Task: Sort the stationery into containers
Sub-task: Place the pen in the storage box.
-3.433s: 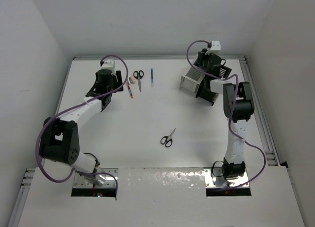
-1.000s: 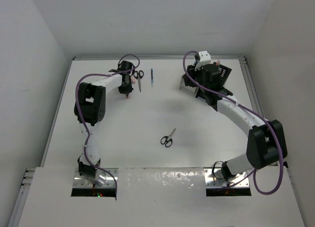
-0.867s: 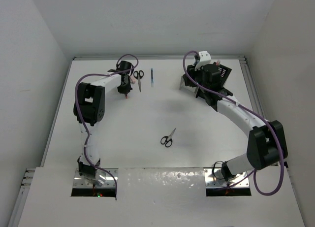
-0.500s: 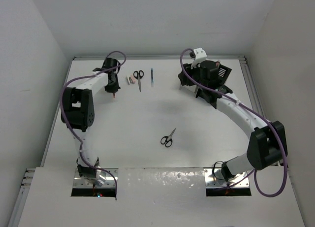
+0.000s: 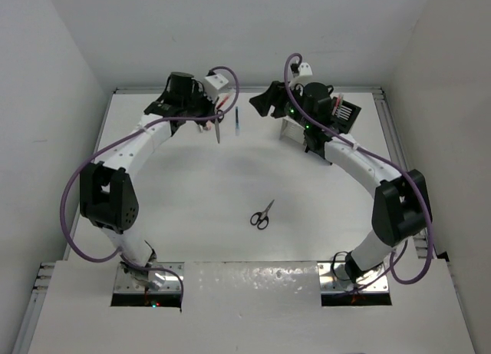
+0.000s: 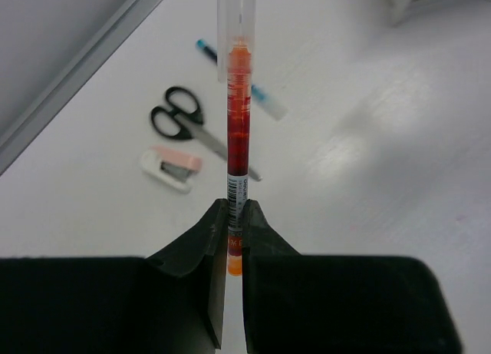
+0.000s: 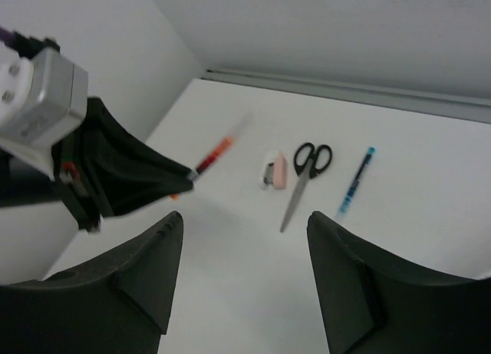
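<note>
The left gripper [image 6: 234, 216] pinches the red pen [image 6: 238, 131] tight near its end, so it pokes out past the fingers, likely for carrying to the boxes [image 5: 294, 130], which the top view shows, just behind the right gripper [image 7: 244, 233], whose fingers are wide apart and empty.

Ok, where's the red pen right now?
Left wrist view: the red pen is clamped in the left gripper, above the far scissors and blue pen.
</note>
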